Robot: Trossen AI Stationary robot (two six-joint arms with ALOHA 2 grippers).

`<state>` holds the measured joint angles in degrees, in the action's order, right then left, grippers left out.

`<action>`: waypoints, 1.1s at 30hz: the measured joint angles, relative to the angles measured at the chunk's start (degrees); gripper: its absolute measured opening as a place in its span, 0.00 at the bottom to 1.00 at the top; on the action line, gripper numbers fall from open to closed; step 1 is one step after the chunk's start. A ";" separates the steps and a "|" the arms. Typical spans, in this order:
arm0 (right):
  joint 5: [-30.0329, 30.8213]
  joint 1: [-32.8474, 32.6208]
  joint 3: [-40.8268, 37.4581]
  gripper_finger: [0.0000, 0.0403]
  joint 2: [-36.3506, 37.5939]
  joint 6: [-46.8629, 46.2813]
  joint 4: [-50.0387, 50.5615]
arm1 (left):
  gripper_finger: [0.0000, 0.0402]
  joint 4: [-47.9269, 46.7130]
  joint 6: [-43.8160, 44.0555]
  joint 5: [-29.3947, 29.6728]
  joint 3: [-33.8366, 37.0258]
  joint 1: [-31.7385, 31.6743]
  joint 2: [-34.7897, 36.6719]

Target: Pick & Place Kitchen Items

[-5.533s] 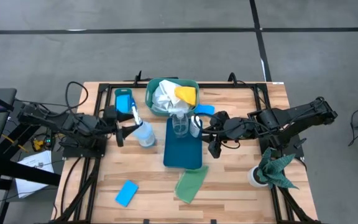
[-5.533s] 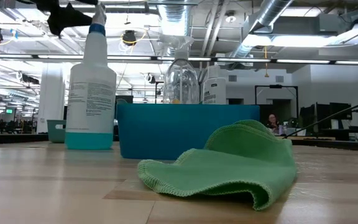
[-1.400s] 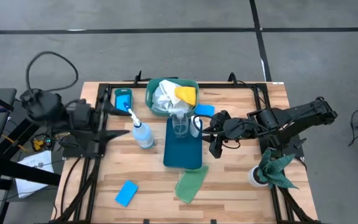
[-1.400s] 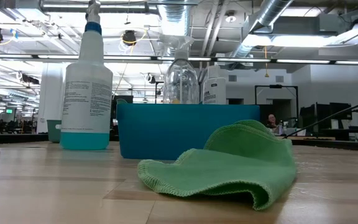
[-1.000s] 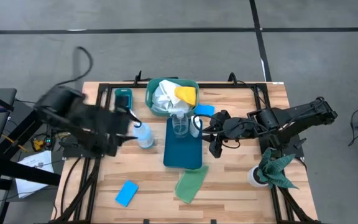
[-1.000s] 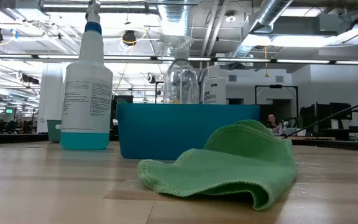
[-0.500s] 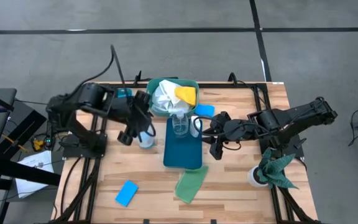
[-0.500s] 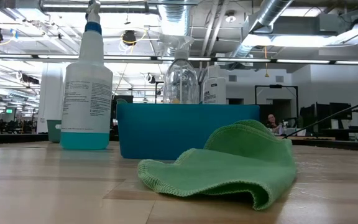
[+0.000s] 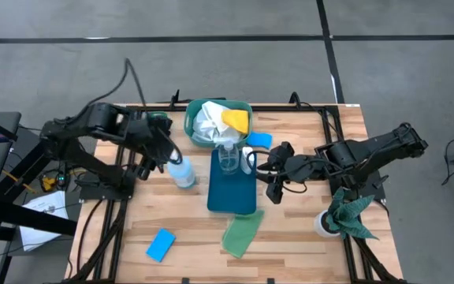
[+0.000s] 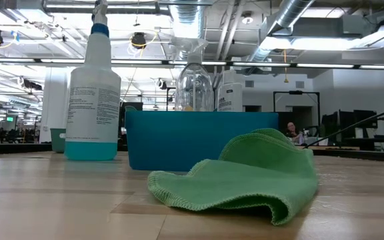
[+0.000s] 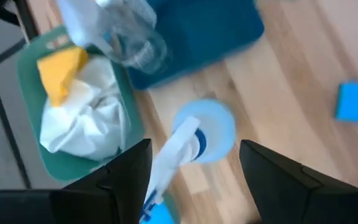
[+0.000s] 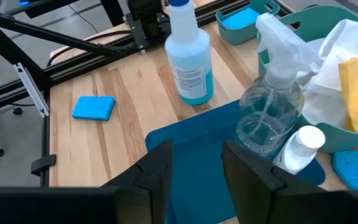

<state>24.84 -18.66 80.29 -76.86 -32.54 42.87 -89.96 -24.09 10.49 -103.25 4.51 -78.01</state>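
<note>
Left claw poised over the blue-trigger spray bottle, fingers spread and empty

Landmark: the blue tray (image 9: 232, 183) at the middle of the tabletop (image 9: 306, 237). Nearest the front edge, a light-green cloth (image 9: 241, 233) lies just before the tray and a blue sponge (image 9: 161, 244) sits well to its left. The spray bottle (image 9: 180, 170) stands upright just left of the tray; the left claw (image 9: 158, 155) hangs above it, open. To grip well, I judge it should centre on the neck, descend straight and close gently, so the bottle does not tip. Right of the tray waits the right claw (image 9: 273, 184), partly open and empty. Behind the tray, the green basket (image 9: 191, 117) holds white and yellow cloths.
</note>
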 joint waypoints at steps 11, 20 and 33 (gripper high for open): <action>-0.86 2.73 -0.02 0.33 0.00 1.47 -0.02 | 0.56 -0.04 -3.96 4.76 2.20 -1.23 -1.45; -1.01 2.65 -0.11 0.33 -0.35 1.21 -0.02 | 0.53 -0.06 -4.30 5.03 2.20 -5.72 -0.99; -2.52 2.08 -4.17 0.33 -0.37 -0.54 -3.48 | 0.36 -0.01 -5.34 4.30 2.18 -5.90 -0.99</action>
<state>22.33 -16.58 76.12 -77.23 -33.08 39.39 -89.97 -29.43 14.79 -101.08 -1.39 -79.00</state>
